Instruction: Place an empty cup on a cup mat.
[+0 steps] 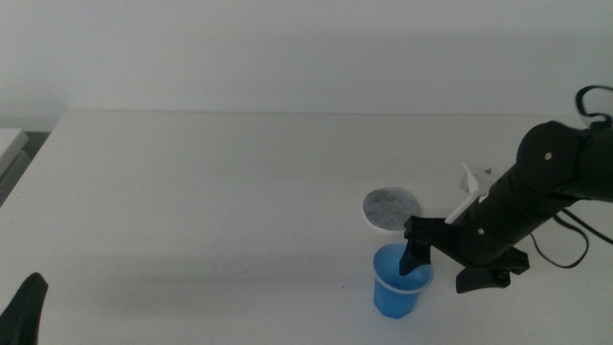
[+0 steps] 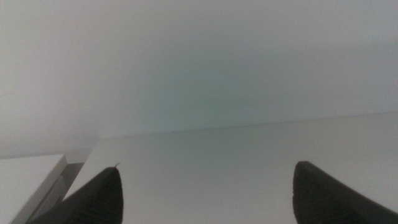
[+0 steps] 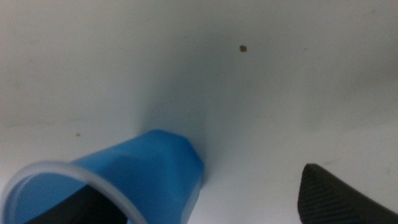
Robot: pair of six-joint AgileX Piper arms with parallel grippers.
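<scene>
1. Middle view: the right gripper (image 1: pixel 428 264) is seen at the cup (image 1: pixel 397 281), one jaw dipped inside the mouth, the other outside the wall toward the arm. The cup mat (image 1: pixel 392 207) lies just beyond the gripper, apart from the cup. The left gripper (image 1: pixel 26 307) is parked well away.
2. Left wrist view: the jaws are spread wide, nothing held; the table (image 2: pixel 236 155) and the wall behind it are shown.
3. Right wrist view: the jaws are open astride the wall, not yet clamped. The cup is judged light, thin, easily deformed, slippery; a gentle pinch at the stiffer rim is advised.
</scene>
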